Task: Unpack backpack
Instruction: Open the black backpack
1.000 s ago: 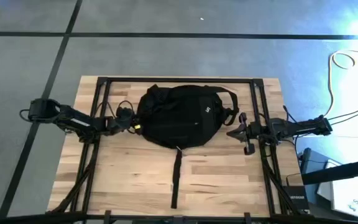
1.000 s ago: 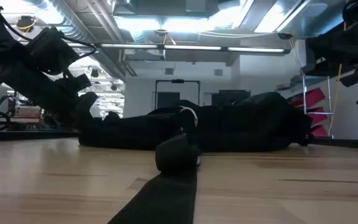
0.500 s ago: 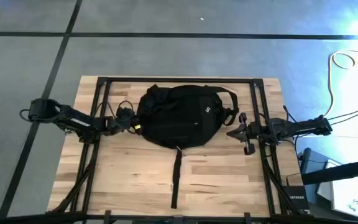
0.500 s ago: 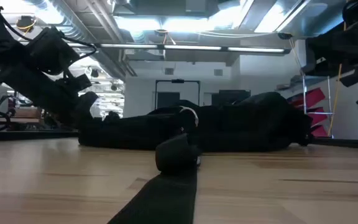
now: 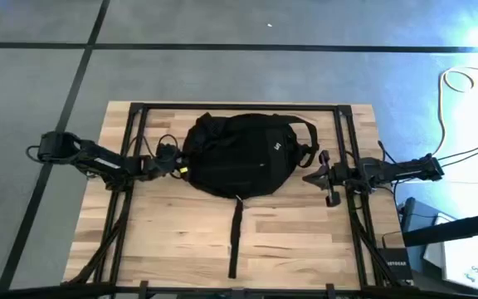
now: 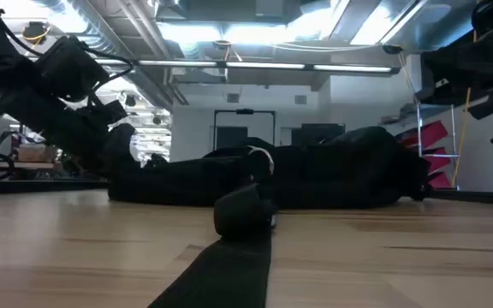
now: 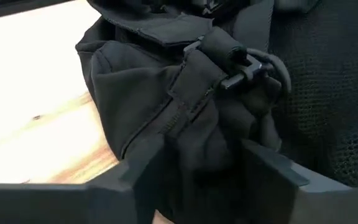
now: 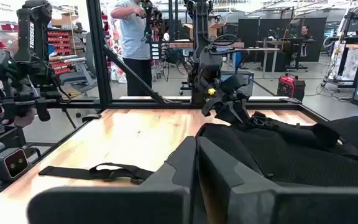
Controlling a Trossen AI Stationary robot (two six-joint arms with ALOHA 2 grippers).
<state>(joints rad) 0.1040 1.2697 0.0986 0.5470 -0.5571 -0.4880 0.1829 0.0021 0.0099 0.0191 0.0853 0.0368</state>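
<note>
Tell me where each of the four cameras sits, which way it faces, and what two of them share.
High view: above the table, looking straight down; both arms show, left gripper at the backpack, right gripper beside it.
Low view: at tabletop height, facing the room; the left arm reaches down to the backpack.
Left wrist view: on the left arm, facing bunched backpack fabric between its own fingers.
Right wrist view: on the right arm, facing across the table; its shut fingers show.
Shared: high and low views both show the loose strap.

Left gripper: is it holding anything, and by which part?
The left gripper grips a bunch of fabric at the backpack edge, below a strap buckle.
</note>
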